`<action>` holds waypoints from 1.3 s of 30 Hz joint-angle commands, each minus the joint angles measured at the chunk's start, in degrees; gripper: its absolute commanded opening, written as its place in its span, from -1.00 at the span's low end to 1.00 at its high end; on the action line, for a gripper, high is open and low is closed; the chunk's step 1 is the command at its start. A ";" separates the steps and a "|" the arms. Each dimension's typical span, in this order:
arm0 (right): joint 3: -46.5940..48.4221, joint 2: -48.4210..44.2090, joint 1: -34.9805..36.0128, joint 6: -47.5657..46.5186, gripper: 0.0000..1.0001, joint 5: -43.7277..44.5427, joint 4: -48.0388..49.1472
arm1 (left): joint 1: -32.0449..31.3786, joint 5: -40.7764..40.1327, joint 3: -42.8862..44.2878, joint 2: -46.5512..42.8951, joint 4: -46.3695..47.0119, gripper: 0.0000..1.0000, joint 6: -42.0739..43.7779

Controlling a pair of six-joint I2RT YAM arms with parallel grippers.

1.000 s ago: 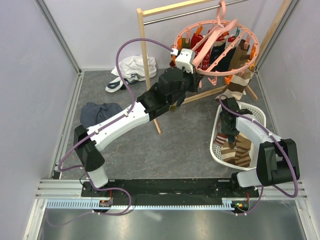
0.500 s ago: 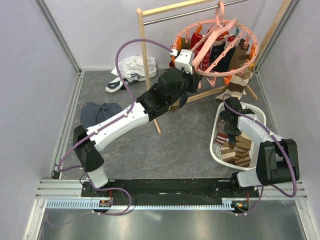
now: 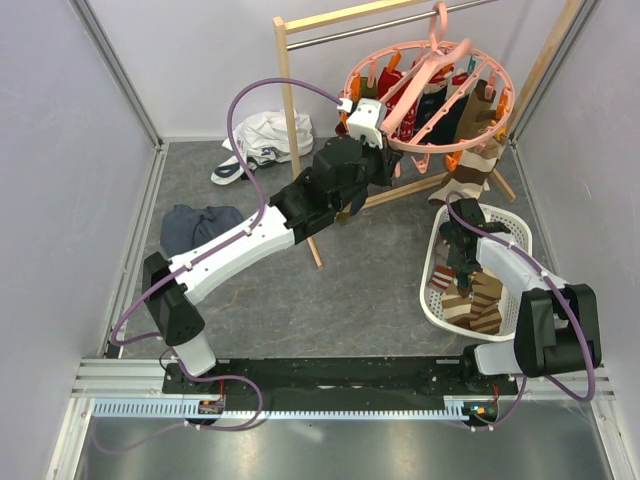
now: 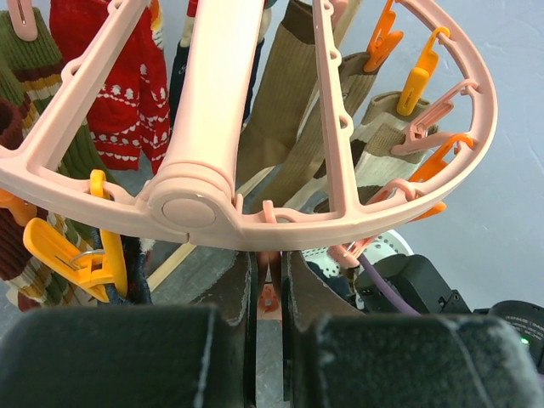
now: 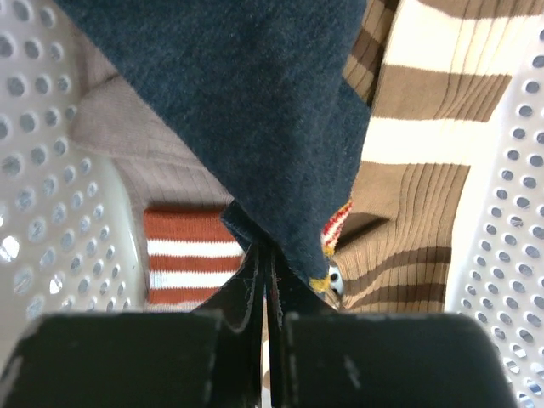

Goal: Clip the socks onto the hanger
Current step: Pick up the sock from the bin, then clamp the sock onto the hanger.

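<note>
The round pink hanger [image 3: 432, 95] hangs from the metal rail, with several socks [image 3: 470, 170] clipped under it. In the left wrist view the hanger's ring [image 4: 280, 225] fills the top. My left gripper [image 4: 269, 285] is shut on a pink clip [image 4: 269, 293] hanging under the near rim; in the top view it is at the ring's left side [image 3: 385, 150]. My right gripper [image 5: 266, 259] is down in the basket, shut on the edge of a navy sock [image 5: 255, 102]. Brown-and-cream striped socks [image 5: 416, 170] and an orange striped sock [image 5: 189, 255] lie beneath.
The white perforated basket [image 3: 436, 300] sits right of centre, under the hanger. The wooden-framed rail's post [image 3: 297, 140] stands by my left arm. A white garment [image 3: 262, 140] and a dark blue-grey cloth bundle [image 3: 195, 225] lie on the floor at left.
My left gripper and the hanger shifted slightly left. My right gripper closed in the basket.
</note>
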 commanded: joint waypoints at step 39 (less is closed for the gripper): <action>13.38 -24.77 -1.32 20.32 -1.00 -47.48 24.24 | 0.01 8.93 -6.92 -6.92 7.02 -0.97 4.19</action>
